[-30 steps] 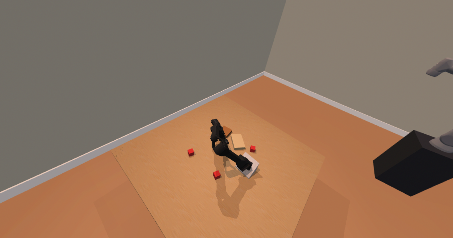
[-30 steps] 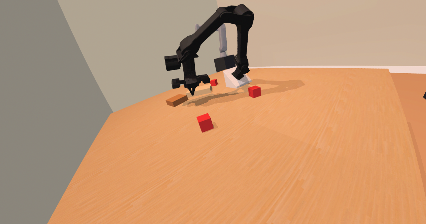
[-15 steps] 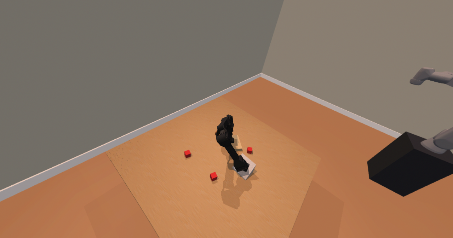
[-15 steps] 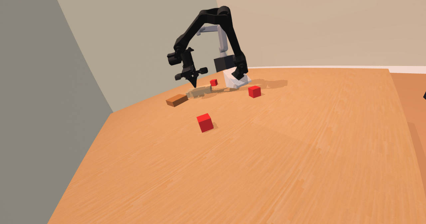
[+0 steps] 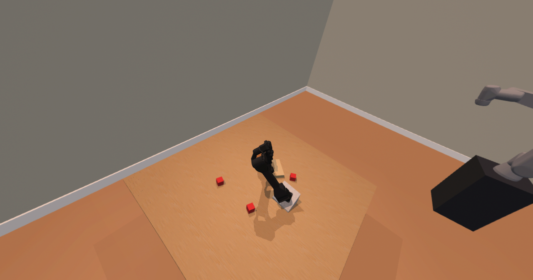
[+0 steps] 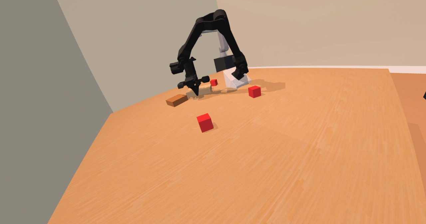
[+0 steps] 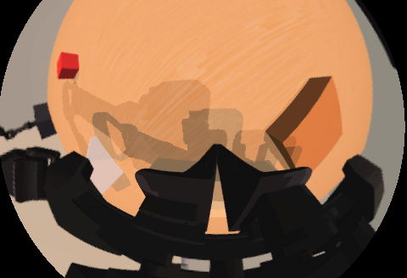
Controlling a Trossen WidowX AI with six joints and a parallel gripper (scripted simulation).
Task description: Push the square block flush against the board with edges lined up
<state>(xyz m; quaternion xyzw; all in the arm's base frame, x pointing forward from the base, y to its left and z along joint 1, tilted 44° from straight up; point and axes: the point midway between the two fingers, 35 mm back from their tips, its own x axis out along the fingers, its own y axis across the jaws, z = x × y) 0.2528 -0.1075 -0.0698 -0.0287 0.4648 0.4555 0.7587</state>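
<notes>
The orange-brown square block (image 6: 178,97) (image 7: 318,130) lies flat on the table, mostly hidden by the arm in the top view. The pale board (image 5: 278,168) (image 6: 204,91) lies flat beside it, partly behind my gripper. A shaded strip of the board (image 7: 167,164) shows behind the fingers in the wrist view. The block is at an angle to the board; I cannot tell whether their corners touch. My gripper (image 6: 196,95) (image 7: 216,147) is shut and empty, pointing down low beside the board, near the block. Contact with either is unclear.
One red cube (image 5: 220,181) (image 6: 204,122) stands apart from the parts. Another red cube (image 5: 250,208) (image 6: 254,91) is nearer the arm's base. A third red cube (image 5: 292,176) (image 6: 213,82) is close to the board. A white wedge (image 5: 294,196) (image 6: 230,79) (image 7: 103,168) is under the arm's base.
</notes>
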